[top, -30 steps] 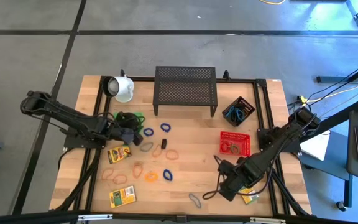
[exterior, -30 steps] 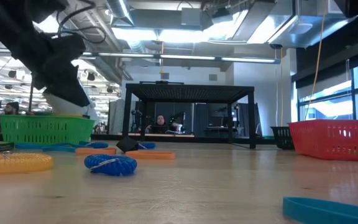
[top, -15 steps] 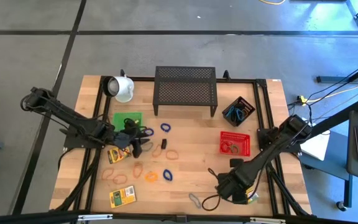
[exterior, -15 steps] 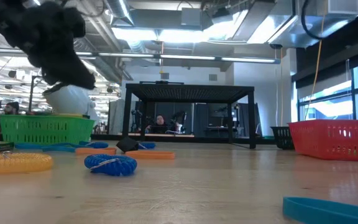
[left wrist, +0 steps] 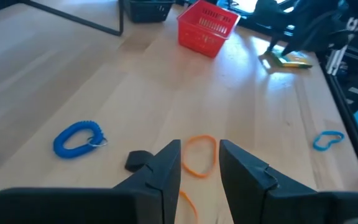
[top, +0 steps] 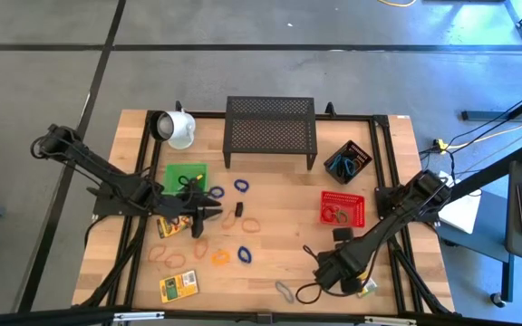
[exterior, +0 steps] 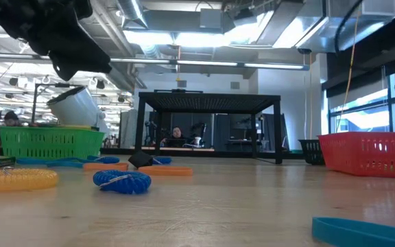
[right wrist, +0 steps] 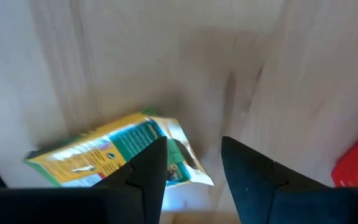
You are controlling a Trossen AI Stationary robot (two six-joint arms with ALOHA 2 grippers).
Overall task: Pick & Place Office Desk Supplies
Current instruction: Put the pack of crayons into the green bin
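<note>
Left tool [top: 214, 214] shifted right, empty, above orange band [left wrist: 199, 155].

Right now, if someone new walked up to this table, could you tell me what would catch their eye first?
Probably the scatter of colourful rubber bands across the middle of the wooden table, with the left tool hovering part open well above them. Behind them stands the big black mesh rack, with a white mug lying on its side to its left. On the right sits a bright red basket, and the right tool hangs open near the front edge.
</note>
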